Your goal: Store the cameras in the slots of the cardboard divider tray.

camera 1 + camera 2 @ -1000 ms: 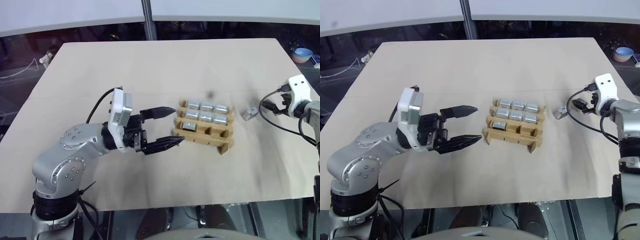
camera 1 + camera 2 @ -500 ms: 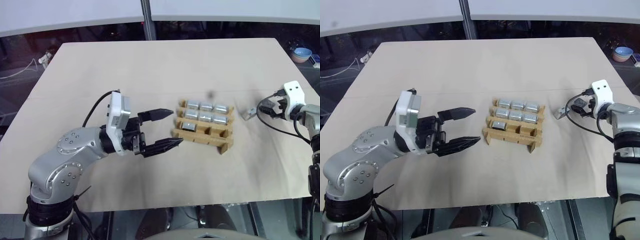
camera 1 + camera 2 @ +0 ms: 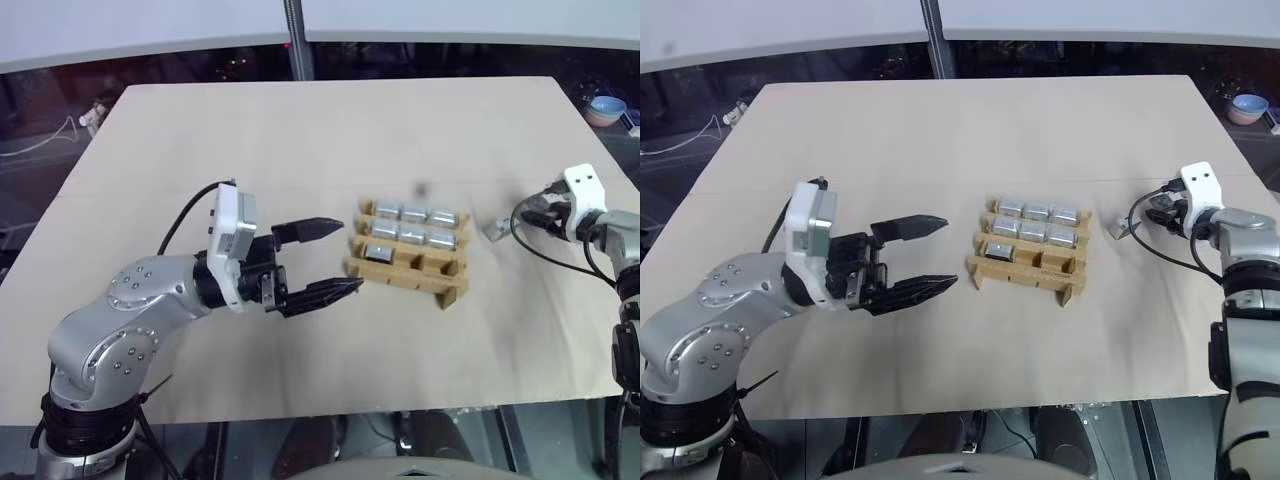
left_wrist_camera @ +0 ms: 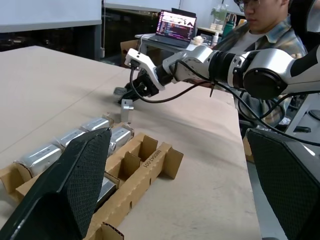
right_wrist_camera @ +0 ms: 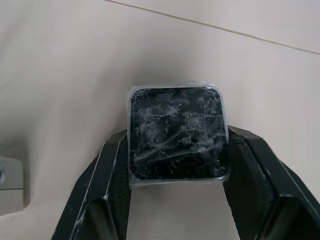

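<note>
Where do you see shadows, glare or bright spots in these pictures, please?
Right wrist view: the film around the camera catches crinkled white highlights, and a soft shadow spreads on the table around it. Left eye view: even light, barely any shadow under the cardboard divider tray. Left wrist view: a laptop screen glows behind.

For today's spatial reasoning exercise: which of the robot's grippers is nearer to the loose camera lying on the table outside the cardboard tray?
Right. The right gripper has its fingers on both sides of the loose camera. The left gripper hovers open on the far side of the cardboard tray.
</note>
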